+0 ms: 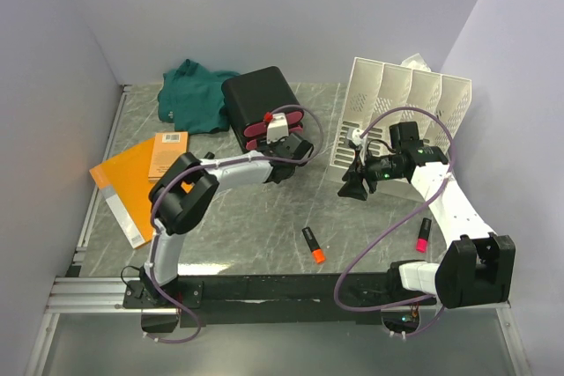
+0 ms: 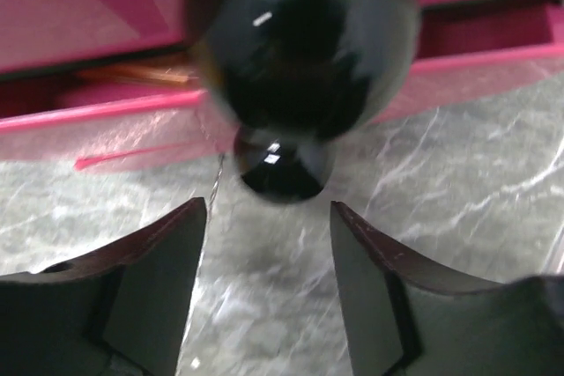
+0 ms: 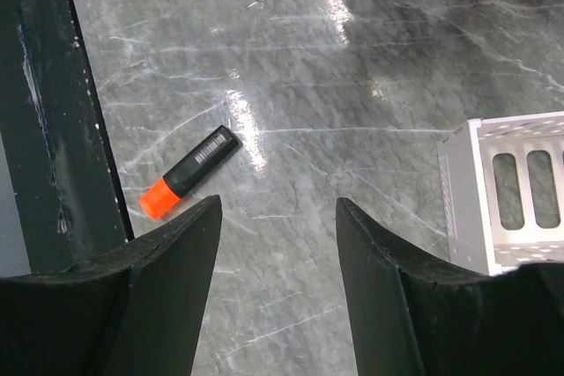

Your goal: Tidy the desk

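Note:
The desk (image 1: 264,217) is a grey-green marble top with a black rail (image 1: 282,288) along its front. My left gripper (image 1: 284,145) is open and empty, right in front of the black drawer box (image 1: 260,99). In the left wrist view the gripper (image 2: 269,222) faces a round black knob (image 2: 304,37) on the pink drawer front (image 2: 88,15), not touching it. My right gripper (image 1: 355,184) is open and empty, above the desk beside the white file rack (image 1: 401,112). In the right wrist view the gripper (image 3: 278,217) hovers over bare marble near an orange-capped highlighter (image 3: 189,171).
The orange highlighter (image 1: 313,245) and a pink-capped one (image 1: 423,234) lie near the front rail. An orange folder (image 1: 123,191) and an orange book (image 1: 167,154) lie at the left. A green cloth (image 1: 194,94) is bunched at the back. The rack's corner (image 3: 520,191) is behind my right fingers.

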`<state>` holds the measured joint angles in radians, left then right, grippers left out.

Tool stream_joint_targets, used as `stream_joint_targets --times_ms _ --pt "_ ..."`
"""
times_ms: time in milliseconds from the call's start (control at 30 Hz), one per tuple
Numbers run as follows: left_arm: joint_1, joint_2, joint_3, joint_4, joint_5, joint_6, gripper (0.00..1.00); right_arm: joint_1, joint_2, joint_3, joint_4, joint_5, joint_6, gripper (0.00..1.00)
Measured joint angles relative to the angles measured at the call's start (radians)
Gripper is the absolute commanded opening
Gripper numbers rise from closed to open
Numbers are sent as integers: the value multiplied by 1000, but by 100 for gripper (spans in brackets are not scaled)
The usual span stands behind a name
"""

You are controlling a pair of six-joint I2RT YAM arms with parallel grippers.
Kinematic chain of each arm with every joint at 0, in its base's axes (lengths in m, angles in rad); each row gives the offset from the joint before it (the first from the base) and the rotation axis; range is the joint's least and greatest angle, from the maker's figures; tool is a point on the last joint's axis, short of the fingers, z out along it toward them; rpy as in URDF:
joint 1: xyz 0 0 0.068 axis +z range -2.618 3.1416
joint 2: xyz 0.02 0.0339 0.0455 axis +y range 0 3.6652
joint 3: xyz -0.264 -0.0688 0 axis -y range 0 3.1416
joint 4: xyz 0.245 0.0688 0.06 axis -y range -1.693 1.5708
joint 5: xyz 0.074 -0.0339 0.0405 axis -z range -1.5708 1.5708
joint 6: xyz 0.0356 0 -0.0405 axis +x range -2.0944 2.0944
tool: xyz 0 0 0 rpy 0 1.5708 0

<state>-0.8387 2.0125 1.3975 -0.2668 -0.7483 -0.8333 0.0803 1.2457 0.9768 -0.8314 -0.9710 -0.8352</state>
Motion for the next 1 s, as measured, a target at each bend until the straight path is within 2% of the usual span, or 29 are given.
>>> stream_joint_targets --times_ms 433,633,767,867,1000 --pt "1 144 135 -11 -80 -2 52 -1 0 0 0 0 0 63" --pt "9 161 148 -34 -96 -19 40 -1 0 0 0 0 0 63" --pt "11 161 148 -31 -93 -19 22 -5 0 0 -1 -2 -1 63" --pt "11 161 143 -25 -91 -17 13 -10 0 0 -1 -5 -1 63" --pt "15 121 75 42 -59 -18 8 -13 0 0 -1 -6 -1 63"
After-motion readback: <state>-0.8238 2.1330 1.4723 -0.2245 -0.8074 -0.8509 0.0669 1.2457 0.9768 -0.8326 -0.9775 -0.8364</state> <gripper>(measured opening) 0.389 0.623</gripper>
